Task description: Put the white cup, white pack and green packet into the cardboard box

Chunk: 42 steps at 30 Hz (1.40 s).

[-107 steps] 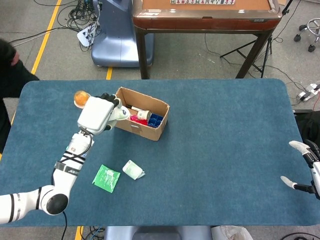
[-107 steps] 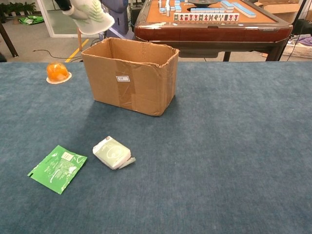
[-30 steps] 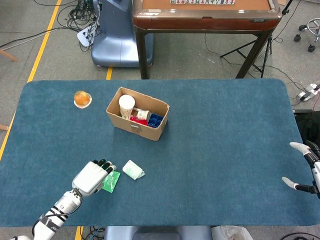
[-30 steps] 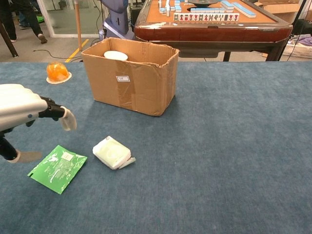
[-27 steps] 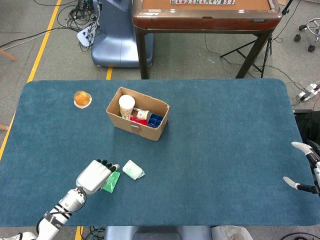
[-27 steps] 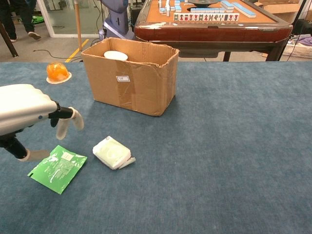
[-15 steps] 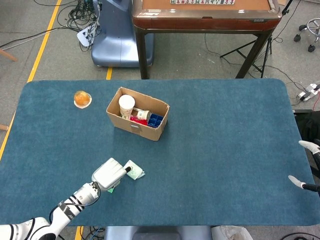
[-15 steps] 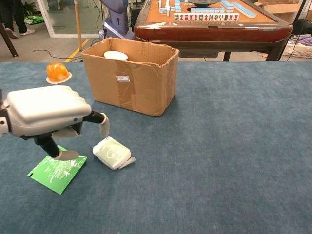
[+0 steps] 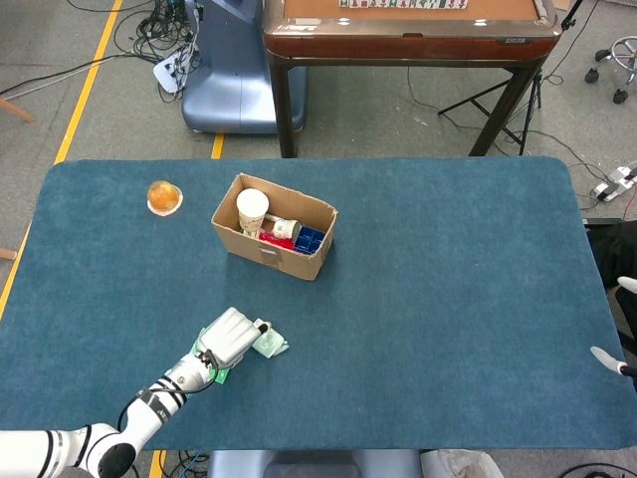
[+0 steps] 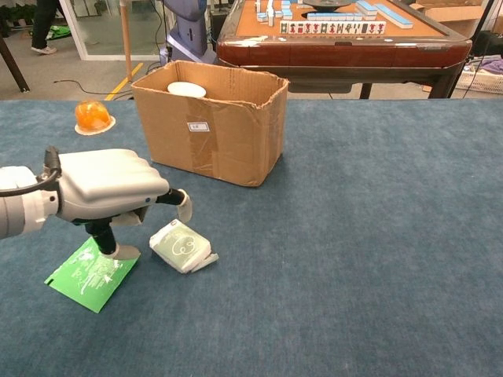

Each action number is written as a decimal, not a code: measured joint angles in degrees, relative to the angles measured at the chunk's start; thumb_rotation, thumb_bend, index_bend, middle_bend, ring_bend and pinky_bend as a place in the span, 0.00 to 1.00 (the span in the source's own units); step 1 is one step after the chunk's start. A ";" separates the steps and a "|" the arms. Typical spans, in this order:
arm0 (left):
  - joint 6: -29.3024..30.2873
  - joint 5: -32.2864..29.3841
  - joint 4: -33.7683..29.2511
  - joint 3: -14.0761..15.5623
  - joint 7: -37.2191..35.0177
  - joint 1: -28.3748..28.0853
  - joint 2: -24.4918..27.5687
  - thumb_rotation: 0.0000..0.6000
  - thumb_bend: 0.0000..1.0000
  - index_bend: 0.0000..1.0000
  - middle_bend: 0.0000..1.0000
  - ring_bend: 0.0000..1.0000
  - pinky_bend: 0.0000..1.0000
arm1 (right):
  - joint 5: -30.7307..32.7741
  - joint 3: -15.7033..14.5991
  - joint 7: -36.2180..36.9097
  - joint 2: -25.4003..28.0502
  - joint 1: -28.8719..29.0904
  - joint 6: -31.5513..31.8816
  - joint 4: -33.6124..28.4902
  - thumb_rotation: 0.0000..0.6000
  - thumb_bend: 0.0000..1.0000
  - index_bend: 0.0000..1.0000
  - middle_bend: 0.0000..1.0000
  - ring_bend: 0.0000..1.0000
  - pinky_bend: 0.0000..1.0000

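The cardboard box [image 9: 317,256] [image 10: 236,145] stands left of the table's middle, and the white cup [image 9: 252,210] [image 10: 186,89] stands inside it. The white pack [image 9: 270,345] [image 10: 181,246] lies in front of the box. Beside it on the left lies the green packet [image 10: 88,276], mostly hidden under my left hand in the head view. My left hand [image 9: 228,338] [image 10: 110,187] hovers over both, fingers spread above the pack, holding nothing. My right hand [image 9: 619,329] shows only its fingertips at the right table edge, apart and empty.
An orange object on a small dish [image 9: 163,196] [image 10: 93,115] sits at the back left. Inside the box lie red and blue items [image 9: 296,239]. A wooden mahjong table [image 10: 346,31] stands beyond the far edge.
My left hand has come down from above the box to low over the green packet and the white pack. My right hand has slid further off the right edge.
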 measured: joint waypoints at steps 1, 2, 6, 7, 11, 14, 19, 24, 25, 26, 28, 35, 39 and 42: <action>0.05 -1.91 -0.13 -0.10 1.12 -0.52 -0.26 1.00 0.22 0.26 1.00 0.85 0.92 | 0.02 0.03 0.17 0.04 -0.06 0.05 0.05 1.00 0.09 0.19 0.19 0.04 0.17; 0.14 -3.80 -0.24 -0.20 2.22 -1.09 -0.55 1.00 0.22 0.26 1.00 0.85 0.92 | 0.05 0.08 0.37 0.07 -0.15 0.15 0.13 1.00 0.09 0.19 0.19 0.04 0.17; 0.98 -11.24 -0.47 -0.48 6.61 -4.11 -2.25 1.00 0.22 0.27 1.00 0.84 0.91 | 0.04 0.19 0.97 0.15 -0.39 0.44 0.36 1.00 0.09 0.19 0.19 0.04 0.17; 1.22 -12.37 -0.44 -0.53 7.13 -4.70 -2.64 1.00 0.22 0.27 1.00 0.84 0.91 | 0.01 0.21 1.05 0.16 -0.44 0.50 0.41 1.00 0.09 0.19 0.19 0.04 0.17; 2.07 -15.53 -0.21 -0.67 7.11 -6.80 -4.06 1.00 0.22 0.27 1.00 0.84 0.91 | -0.06 0.28 1.37 0.21 -0.60 0.66 0.55 1.00 0.09 0.19 0.19 0.04 0.17; 2.46 -16.66 0.13 -0.49 6.97 -7.89 -4.76 1.00 0.22 0.27 1.00 0.84 0.91 | -0.10 0.34 1.71 0.25 -0.76 0.88 0.63 1.00 0.09 0.19 0.19 0.04 0.17; 3.02 -18.87 1.06 0.21 7.28 -9.55 -6.00 1.00 0.22 0.27 1.00 0.84 0.91 | -0.08 0.47 2.31 0.36 -1.09 1.32 0.78 1.00 0.08 0.19 0.19 0.04 0.17; 3.72 -20.79 2.47 1.26 8.29 -11.07 -7.10 1.00 0.22 0.27 1.00 0.84 0.91 | -0.09 0.56 2.79 0.37 -1.26 1.46 1.06 1.00 0.08 0.19 0.19 0.04 0.17; 3.81 -21.22 2.62 1.39 8.43 -11.31 -7.23 1.00 0.22 0.27 1.00 0.84 0.91 | -0.10 0.58 2.83 0.37 -1.27 1.45 1.09 1.00 0.09 0.19 0.19 0.04 0.17; 3.92 -21.67 2.79 1.51 8.57 -11.58 -7.36 1.00 0.22 0.27 1.00 0.84 0.91 | -0.12 0.60 2.87 0.36 -1.28 1.44 1.10 1.00 0.09 0.19 0.19 0.04 0.17; 4.21 -22.59 3.11 1.78 8.79 -12.23 -7.67 1.00 0.22 0.27 1.00 0.84 0.91 | -0.13 0.62 2.94 0.35 -1.28 1.40 1.14 1.00 0.09 0.19 0.19 0.04 0.17; 4.29 -21.96 3.78 2.74 7.90 -13.24 -8.04 1.00 0.22 0.32 1.00 0.85 0.91 | -0.18 0.70 3.03 0.37 -1.32 1.32 1.14 1.00 0.08 0.19 0.19 0.04 0.17; 4.07 -21.05 4.28 3.63 6.60 -13.41 -8.04 1.00 0.22 0.36 1.00 0.85 0.91 | -0.22 0.72 3.08 0.36 -1.29 1.17 1.17 1.00 0.08 0.19 0.19 0.04 0.17; 3.92 -20.66 4.47 4.07 5.82 -13.48 -7.96 1.00 0.22 0.38 1.00 0.85 0.91 | -0.25 0.74 3.02 0.35 -1.26 1.12 1.17 1.00 0.09 0.19 0.19 0.04 0.17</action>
